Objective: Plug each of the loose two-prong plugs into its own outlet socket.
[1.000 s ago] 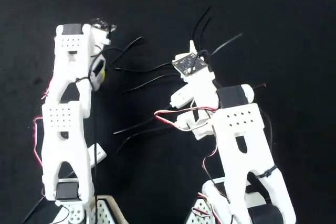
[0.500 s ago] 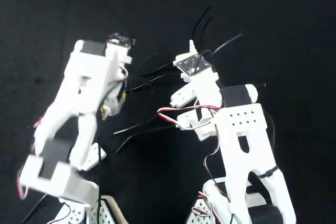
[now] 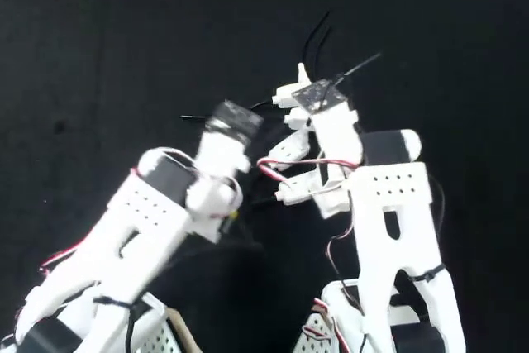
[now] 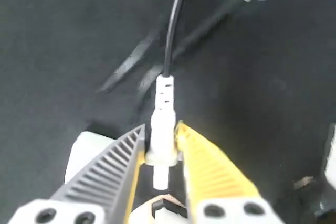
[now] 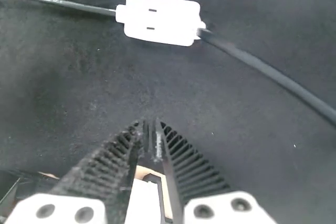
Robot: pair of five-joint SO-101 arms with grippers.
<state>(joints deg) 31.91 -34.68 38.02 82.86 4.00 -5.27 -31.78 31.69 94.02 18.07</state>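
While the left gripper squeezes the white plug between its gray and yellow fingers, the plug's black cord runs away from it over the dark table. I cannot see the prongs; they seem to be tucked in between the fingers.

The plug looks small, light and hard, with smooth sides. I think it could slip or twist if it is pushed crooked. The best place to hold it is on its flat sides, as it is held here, not on the cord. The cord looks bendy but a bit springy, so it may tug the plug sideways.

The right gripper is closed with nothing in it. It hangs low over the table, near the white socket but not touching it. The socket lies flat with its two slots facing up, and a cord comes out of each end. It looks light and loose, so it may slide when a plug is pushed in. Holding it by its long sides should help.

From above, the left arm and the right arm are close together in the middle, so they could bump. Loose cords lie past them and could snag. More open room lies on the far side of the table, before its back edge.
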